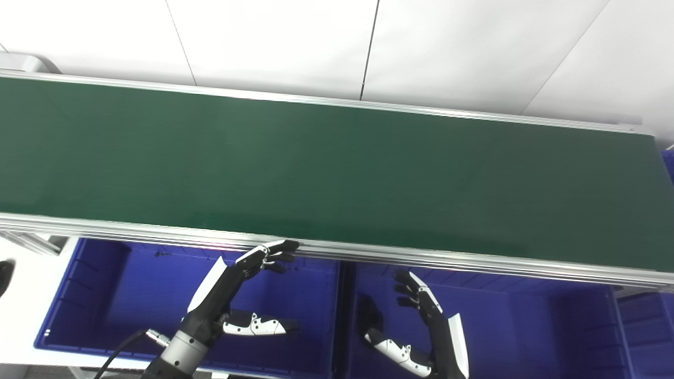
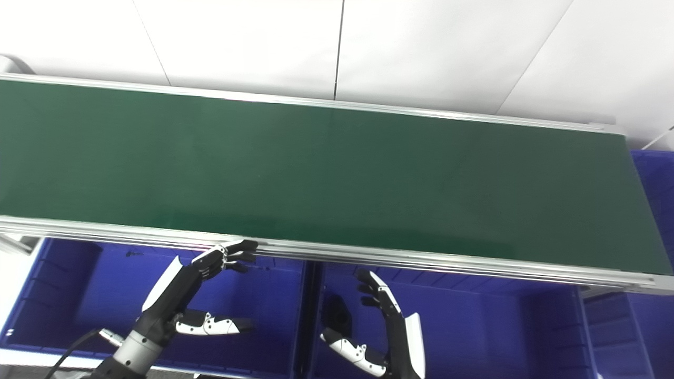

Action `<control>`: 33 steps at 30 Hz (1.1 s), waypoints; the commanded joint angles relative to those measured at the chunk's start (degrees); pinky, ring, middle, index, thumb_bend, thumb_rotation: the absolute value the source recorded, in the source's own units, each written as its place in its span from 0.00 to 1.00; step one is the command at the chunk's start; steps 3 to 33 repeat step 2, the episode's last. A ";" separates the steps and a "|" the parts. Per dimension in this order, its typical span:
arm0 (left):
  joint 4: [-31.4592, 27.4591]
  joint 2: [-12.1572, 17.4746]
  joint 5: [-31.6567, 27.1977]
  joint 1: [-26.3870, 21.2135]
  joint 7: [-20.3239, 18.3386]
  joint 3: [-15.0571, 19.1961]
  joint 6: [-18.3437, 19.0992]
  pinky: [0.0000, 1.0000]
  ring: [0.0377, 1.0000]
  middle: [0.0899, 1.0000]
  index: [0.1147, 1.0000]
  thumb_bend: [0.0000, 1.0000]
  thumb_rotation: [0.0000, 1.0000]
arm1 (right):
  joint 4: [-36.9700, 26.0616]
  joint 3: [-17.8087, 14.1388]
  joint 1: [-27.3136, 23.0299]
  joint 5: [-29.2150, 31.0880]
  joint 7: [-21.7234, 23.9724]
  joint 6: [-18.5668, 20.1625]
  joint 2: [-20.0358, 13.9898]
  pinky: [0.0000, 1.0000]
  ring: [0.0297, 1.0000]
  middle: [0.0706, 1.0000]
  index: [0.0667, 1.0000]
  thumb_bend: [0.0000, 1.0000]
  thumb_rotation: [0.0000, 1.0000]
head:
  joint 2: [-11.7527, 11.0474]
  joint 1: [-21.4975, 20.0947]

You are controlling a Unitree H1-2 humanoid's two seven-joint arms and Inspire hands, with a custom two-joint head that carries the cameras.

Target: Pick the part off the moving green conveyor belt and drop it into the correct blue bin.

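The green conveyor belt point(image 1: 326, 168) runs across the whole view, and no part shows on it. Below its near rail, my left hand point(image 1: 237, 287) hovers open over the left blue bin point(image 1: 105, 295), fingers spread and its fingertips point(image 1: 287, 245) almost at the rail. My right hand point(image 1: 421, 326) is open too, held over the right blue bin point(image 1: 526, 326) with the thumb out to the left. Neither hand holds anything.
An aluminium rail point(image 1: 421, 258) edges the belt on the near side, directly above the bins. A dark part point(image 1: 368, 313) lies in the right bin near its left wall. Another blue bin point(image 1: 667, 163) sits past the belt's right end. White wall panels stand behind.
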 commanded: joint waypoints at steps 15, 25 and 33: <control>-0.61 0.17 -0.75 0.13 -1.79 -0.04 -0.89 0.69 0.76 0.81 0.78 0.60 0.24 | -1.10 -0.01 -0.13 -0.04 -0.73 -2.98 0.02 0.71 0.80 0.83 0.83 0.82 0.50 | 0.05 0.15; -0.61 0.17 -0.75 0.13 -1.79 -0.04 -0.89 0.69 0.76 0.81 0.78 0.60 0.24 | -1.10 -0.01 -0.13 -0.04 -0.73 -2.98 0.02 0.71 0.80 0.83 0.83 0.82 0.50 | 0.05 0.15; -0.61 0.17 -0.75 0.13 -1.79 -0.04 -0.89 0.69 0.76 0.81 0.78 0.60 0.24 | -1.10 -0.01 -0.13 -0.04 -0.73 -2.98 0.02 0.71 0.80 0.83 0.83 0.82 0.50 | 0.05 0.15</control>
